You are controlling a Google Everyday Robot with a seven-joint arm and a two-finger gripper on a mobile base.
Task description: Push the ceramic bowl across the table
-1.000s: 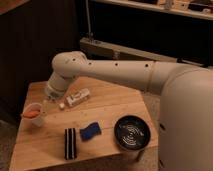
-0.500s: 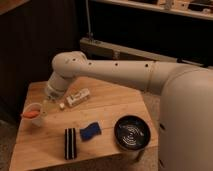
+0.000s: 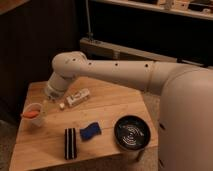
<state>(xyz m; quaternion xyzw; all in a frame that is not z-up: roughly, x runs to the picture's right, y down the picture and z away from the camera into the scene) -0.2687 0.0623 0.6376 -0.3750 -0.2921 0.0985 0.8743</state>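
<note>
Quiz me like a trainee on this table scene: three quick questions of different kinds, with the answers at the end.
1. True or false: the gripper touches the wide black glossy ceramic bowl.
2. Fill in: the gripper hangs open and empty near the small white cup with orange contents, over the picture's ____ side of the light wooden plank table.
3. Which lies nearest the bowl? A: the cup; B: the small blue object; C: the white bottle.
Key: 1 false; 2 left; 3 B.
</note>
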